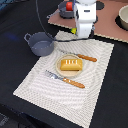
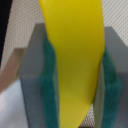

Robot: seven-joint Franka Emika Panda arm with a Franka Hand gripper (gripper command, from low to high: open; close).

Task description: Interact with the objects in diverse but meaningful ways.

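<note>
Between pincer [image 2: 75, 70] pads, banana [image 2: 72, 50], placemat [image 1: 95, 75] seemingly beneath

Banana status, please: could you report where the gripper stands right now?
Gripper shut on banana, green pads on both sides. Arm up at placemat's far edge. Bread loaf on plate, pot alongside. Nothing blocking.

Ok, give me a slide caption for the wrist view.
Close-up: gripper shut on a yellow banana, its green pads pressing both sides, above the woven mat.
</note>
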